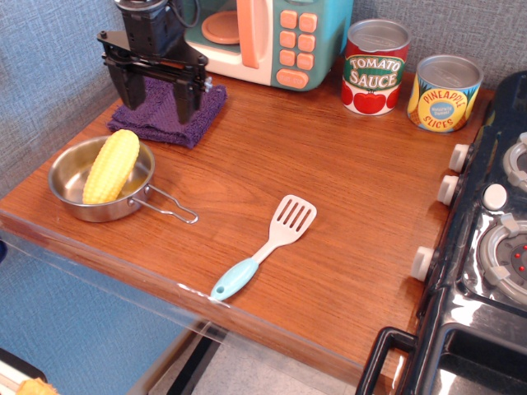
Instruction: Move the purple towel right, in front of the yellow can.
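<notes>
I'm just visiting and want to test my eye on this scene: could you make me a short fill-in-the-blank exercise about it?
1. The gripper hangs open over the purple ____.
2. The pan holds an ear of ____.
3. The spatula has a light ____ handle.
4. The yellow can stands to the right of the can labelled Tomato ____.

Missing words: towel; corn; blue; Sauce
</notes>
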`<state>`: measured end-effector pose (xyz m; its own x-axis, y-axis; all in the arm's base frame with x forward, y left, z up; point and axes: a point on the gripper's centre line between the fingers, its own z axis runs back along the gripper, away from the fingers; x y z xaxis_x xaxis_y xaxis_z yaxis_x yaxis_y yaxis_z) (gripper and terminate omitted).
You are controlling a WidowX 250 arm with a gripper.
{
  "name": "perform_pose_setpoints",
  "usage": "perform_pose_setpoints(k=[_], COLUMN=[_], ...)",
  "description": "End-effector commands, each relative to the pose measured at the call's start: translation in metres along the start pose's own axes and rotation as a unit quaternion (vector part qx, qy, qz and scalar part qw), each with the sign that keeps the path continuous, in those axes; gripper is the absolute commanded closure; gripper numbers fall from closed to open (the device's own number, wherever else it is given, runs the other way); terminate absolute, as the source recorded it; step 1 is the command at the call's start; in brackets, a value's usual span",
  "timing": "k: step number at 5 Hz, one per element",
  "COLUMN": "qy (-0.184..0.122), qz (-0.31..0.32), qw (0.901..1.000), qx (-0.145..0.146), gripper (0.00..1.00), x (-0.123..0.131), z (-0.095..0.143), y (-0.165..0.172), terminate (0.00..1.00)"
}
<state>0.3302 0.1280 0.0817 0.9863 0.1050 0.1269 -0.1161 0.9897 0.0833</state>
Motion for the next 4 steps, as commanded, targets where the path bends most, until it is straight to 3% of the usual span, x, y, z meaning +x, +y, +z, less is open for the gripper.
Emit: perform_pose_setpoints(k=[1,4], qy=[-0.004,-0.014], qz=[0.061,0.021], qw=[0.998,0.9997], qx=[0.02,0.002], gripper=[0.0,0.0], x=[0.05,0.08], z=[-0.017,-0.033], y=[0.059,0.038], terminate=[0.0,0.0])
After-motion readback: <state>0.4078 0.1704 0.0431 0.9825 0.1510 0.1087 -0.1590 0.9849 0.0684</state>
